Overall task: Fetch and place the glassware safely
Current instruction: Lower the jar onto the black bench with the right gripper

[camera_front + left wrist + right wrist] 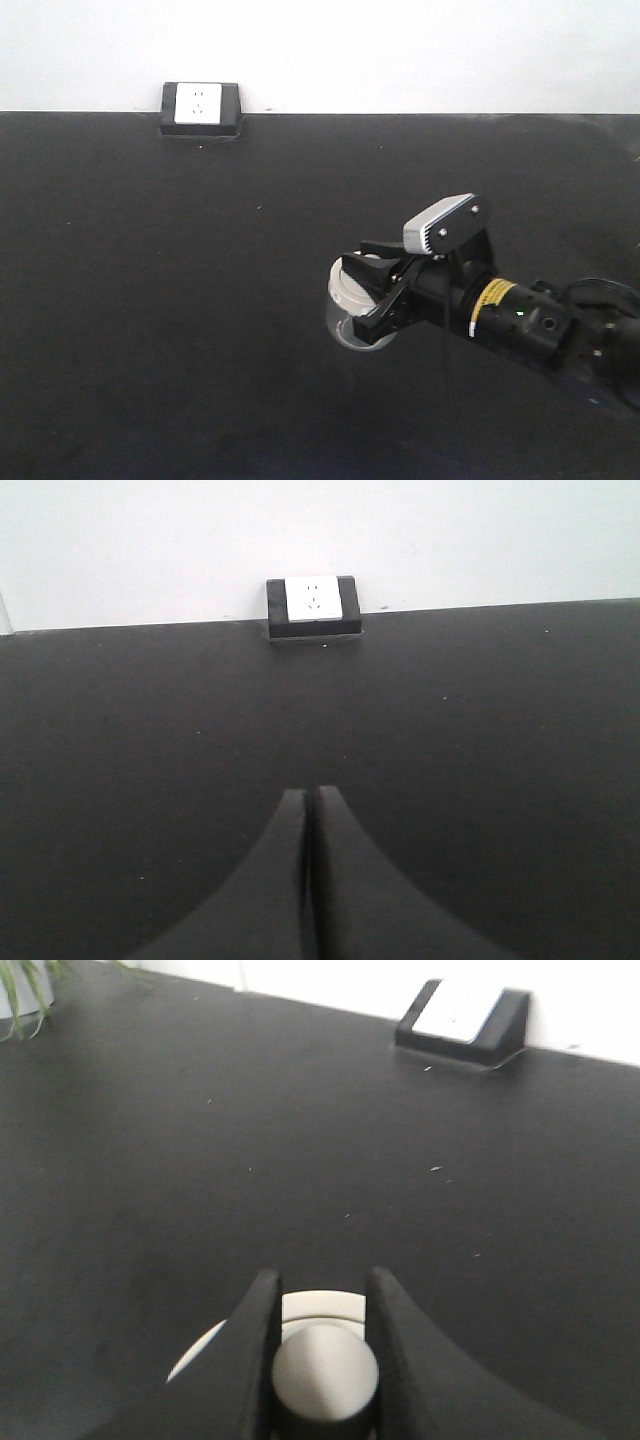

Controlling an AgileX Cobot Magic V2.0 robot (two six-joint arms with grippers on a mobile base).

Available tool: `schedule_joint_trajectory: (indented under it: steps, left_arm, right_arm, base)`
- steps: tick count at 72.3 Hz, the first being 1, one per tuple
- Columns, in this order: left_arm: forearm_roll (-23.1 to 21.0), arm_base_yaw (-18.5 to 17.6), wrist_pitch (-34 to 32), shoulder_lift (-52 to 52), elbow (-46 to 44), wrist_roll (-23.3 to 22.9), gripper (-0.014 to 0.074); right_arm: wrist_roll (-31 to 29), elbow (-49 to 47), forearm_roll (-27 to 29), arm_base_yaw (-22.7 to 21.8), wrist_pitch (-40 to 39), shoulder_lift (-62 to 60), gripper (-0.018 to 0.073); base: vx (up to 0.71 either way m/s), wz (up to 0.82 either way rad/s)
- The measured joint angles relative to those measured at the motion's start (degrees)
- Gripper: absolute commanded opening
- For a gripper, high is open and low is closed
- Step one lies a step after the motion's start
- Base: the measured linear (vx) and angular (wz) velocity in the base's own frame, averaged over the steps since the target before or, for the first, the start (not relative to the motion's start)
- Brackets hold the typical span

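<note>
Black matte counter (pixel 150 300) lies under a small squat clear glass jar (pixel 341 303) with a round off-white lid (pixel 346 284). The jar is held tilted in the air a little right of centre, over the near half of the surface. It is well apart from the white-and-black wall socket box (pixel 200 108) left of centre against the wall.

The right gripper (pixel 362 293) reaches in low from the right and sits at the jar's top. In the right wrist view its two dark fingers (pixel 258 1340) flank the lid's central knob (pixel 325 1368) with no gap showing on either side, so it appears clamped on the knob rather than on the glass body. The jar lies straight ahead of this gripper, its axis tilted and the fingers crossing it near the top.

The left gripper (pixel 309 798) has its fingers pressed together with only a thin seam between them. It holds nothing, and its view shows only bare counter and the socket box, with no jar. The right arm is clearly the nearer one.

The carry probably turns on that hold. If the lid sits loose, carrying by the knob could let the glass body drop, so a slow, steady move seems prudent.
</note>
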Motion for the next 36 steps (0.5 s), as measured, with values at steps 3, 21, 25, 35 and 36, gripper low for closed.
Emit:
schedule_joint_trajectory:
  steps: [3,21,25,35,36]
  left_arm:
    - [0.0,0.0,0.0,0.0,0.0,0.0,-0.0007]
    - [0.0,0.0,0.0,0.0,0.0,0.0,-0.0007]
    - [0.0,0.0,0.0,0.0,0.0,0.0,-0.0007]
    - [0.0,0.0,0.0,0.0,0.0,0.0,-0.0007]
    - [0.0,0.0,0.0,0.0,0.0,0.0,-0.0007]
  right_arm:
    - [-1.05,-0.06,0.77,0.0,-1.87,1.65,0.0004]
    - [-7.66,-0.29,5.94,0.0,-11.09,10.03,0.0018]
    - [-8.77,-0.29,6.23,0.0,-12.87,11.45,0.0022]
    - [-11.35,-0.47,6.25,0.0,-15.32,14.06,0.0036]
    - [-11.56,-0.48,6.25,0.0,-15.34,14.32,0.0039]
  base:
    - [0.0,0.0]
    - [0.0,0.0]
    - [0.0,0.0]
    - [0.0,0.0]
    - [0.0,0.0]
